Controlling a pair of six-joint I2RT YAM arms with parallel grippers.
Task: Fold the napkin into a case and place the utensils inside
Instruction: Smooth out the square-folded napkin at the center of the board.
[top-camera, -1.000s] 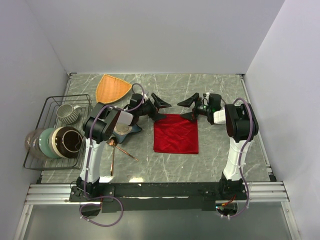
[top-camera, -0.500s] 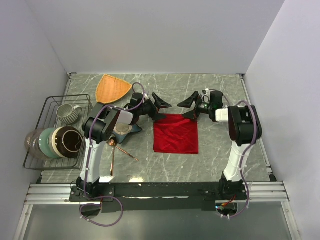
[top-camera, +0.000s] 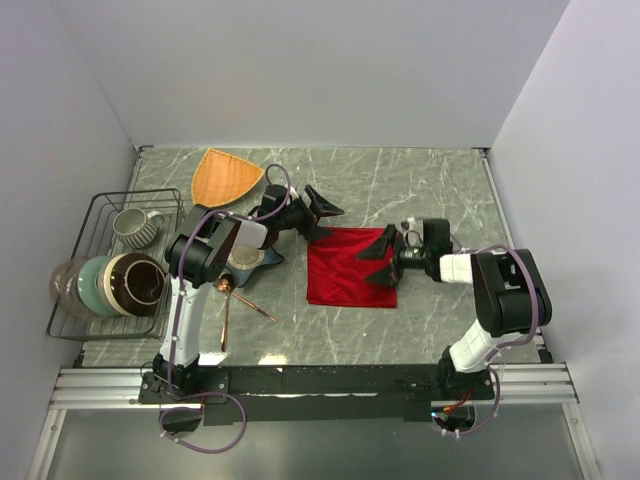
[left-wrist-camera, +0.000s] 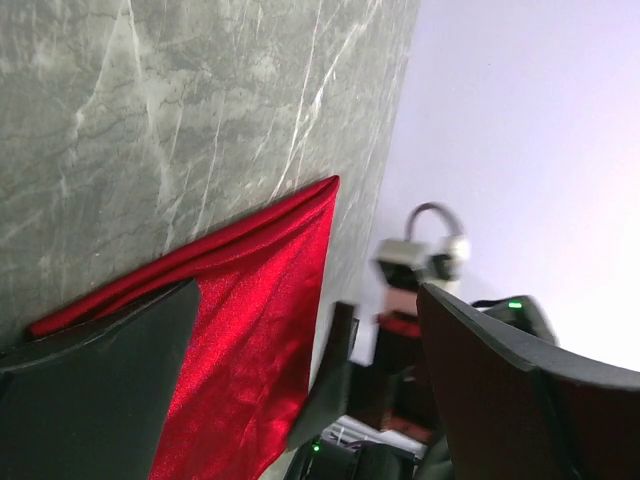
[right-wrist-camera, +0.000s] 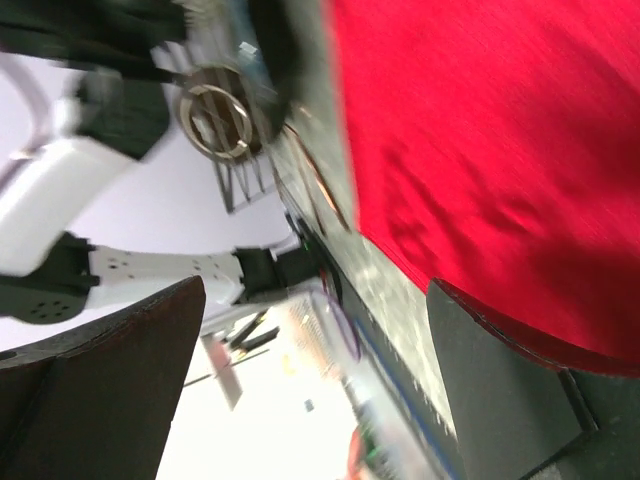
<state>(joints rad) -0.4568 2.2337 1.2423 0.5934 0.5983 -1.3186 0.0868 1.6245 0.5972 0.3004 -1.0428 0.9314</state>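
The red napkin (top-camera: 345, 270) lies flat on the marble table as a folded rectangle. My left gripper (top-camera: 322, 217) is open at its far left corner; in the left wrist view (left-wrist-camera: 310, 400) the napkin (left-wrist-camera: 250, 330) lies under the lower finger (left-wrist-camera: 90, 390). My right gripper (top-camera: 380, 260) is open over the napkin's right edge; in the blurred right wrist view (right-wrist-camera: 310, 390) the napkin (right-wrist-camera: 480, 130) fills the upper right. The copper utensils (top-camera: 228, 300) lie on the table left of the napkin, apart from both grippers.
A blue star-shaped dish (top-camera: 262, 262) sits beside the left arm. An orange triangular plate (top-camera: 225, 175) lies at the back left. A wire rack (top-camera: 160, 195) with a mug and bowls stands at the left edge. White walls enclose the table.
My right gripper has swung from the napkin's far right corner toward me, to the middle of its right edge. The left gripper and the napkin have not moved.
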